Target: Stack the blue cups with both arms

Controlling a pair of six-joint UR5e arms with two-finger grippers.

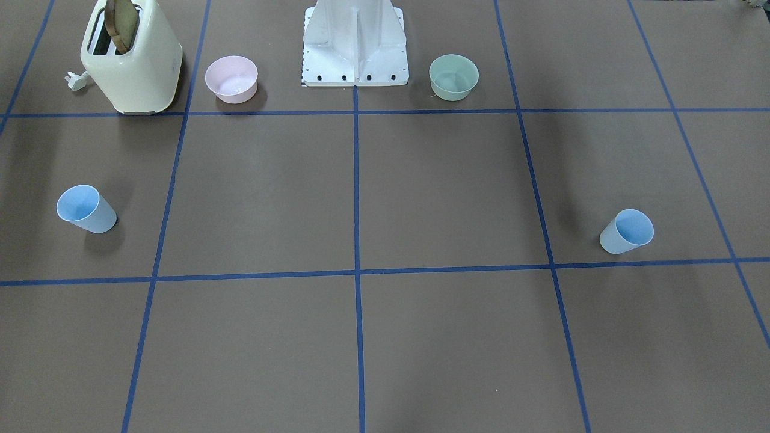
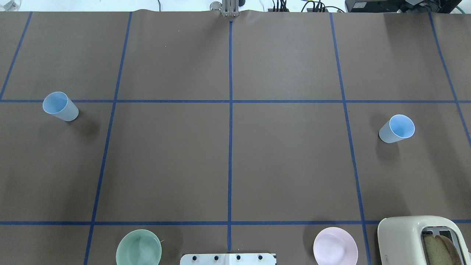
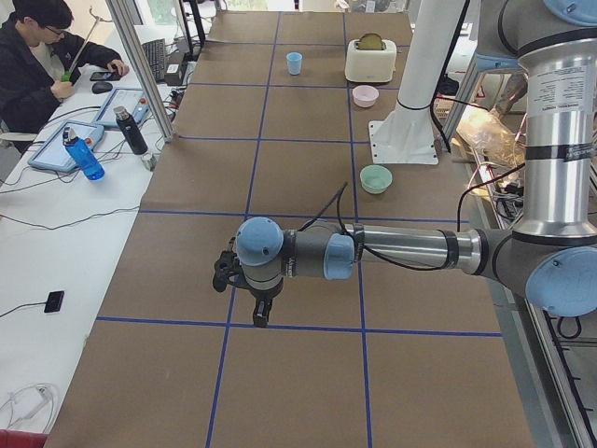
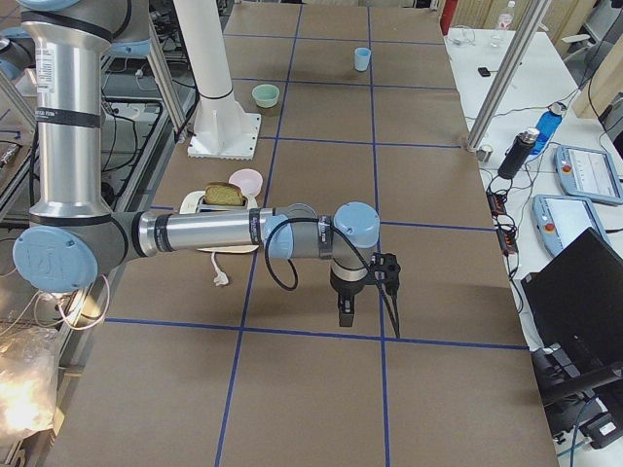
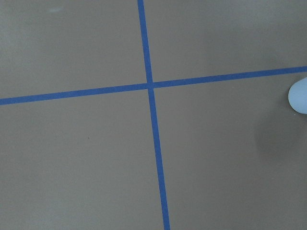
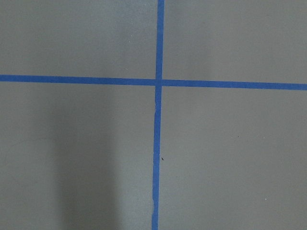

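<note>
Two pale-blue cups stand upright, mouths up, far apart on the brown table. One cup [image 2: 60, 106] is on my left side and also shows in the front view [image 1: 627, 231]. The other cup [image 2: 397, 128] is on my right side and also shows in the front view [image 1: 86, 208]. The left wrist view catches a pale-blue cup edge [image 5: 298, 96] at its right border. My left gripper [image 3: 259, 313] and right gripper [image 4: 347, 309] show only in the side views, pointing down above the table. I cannot tell whether they are open or shut.
A cream toaster [image 2: 423, 239] holding toast stands near my right side, beside a pink bowl [image 2: 335, 246]. A green bowl [image 2: 138, 247] sits left of the white pedestal base [image 1: 355, 42]. An operator [image 3: 37, 65] sits at a side desk with bottles and tablets.
</note>
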